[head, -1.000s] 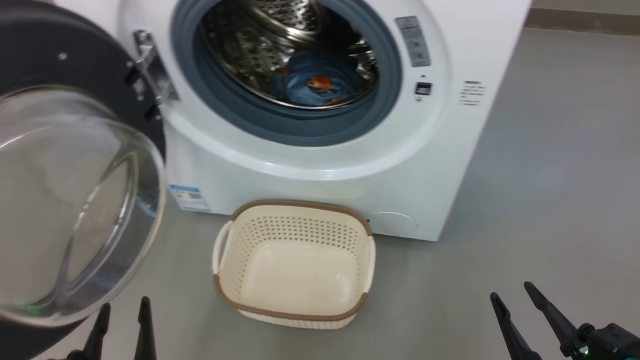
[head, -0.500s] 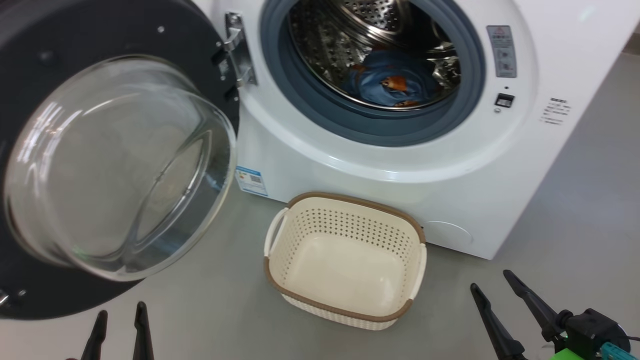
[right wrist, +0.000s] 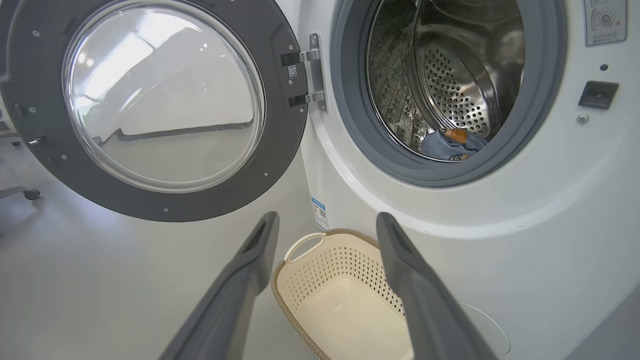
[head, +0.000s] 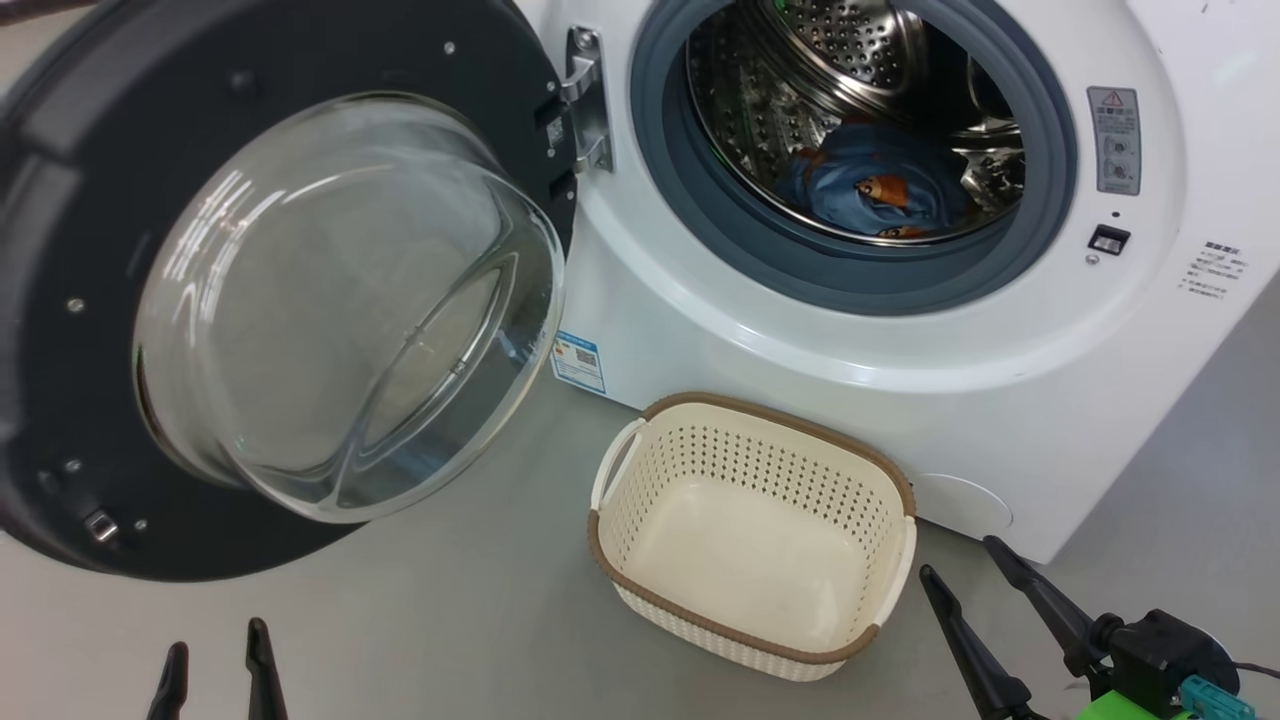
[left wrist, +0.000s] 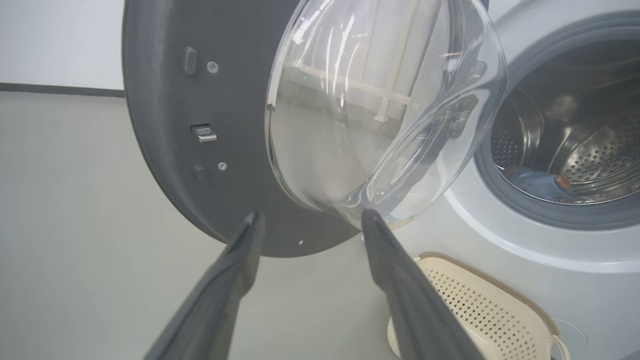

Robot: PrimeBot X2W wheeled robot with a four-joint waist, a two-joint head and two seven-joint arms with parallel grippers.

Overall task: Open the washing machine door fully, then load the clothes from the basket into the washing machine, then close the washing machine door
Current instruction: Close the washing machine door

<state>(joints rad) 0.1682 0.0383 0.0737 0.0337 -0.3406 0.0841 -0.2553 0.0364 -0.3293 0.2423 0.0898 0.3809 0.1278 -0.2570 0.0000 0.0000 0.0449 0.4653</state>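
Left gripper (head: 215, 655) sits low at the head view's lower left, fingers pointing up, spread wide, holding nothing, tips near the lower edge of the washing machine door (head: 300, 300), which is swung wide on its hinge. Right gripper (head: 958, 557) sits lower right, fingers angled up-left beside the basket (head: 760, 412), equally spread and holding nothing. Basket stands on the floor just in front of the washing machine (head: 800, 340); the clothes (head: 880, 190) lie low in the drum (head: 800, 100), possibly both garments, too bunched to tell.
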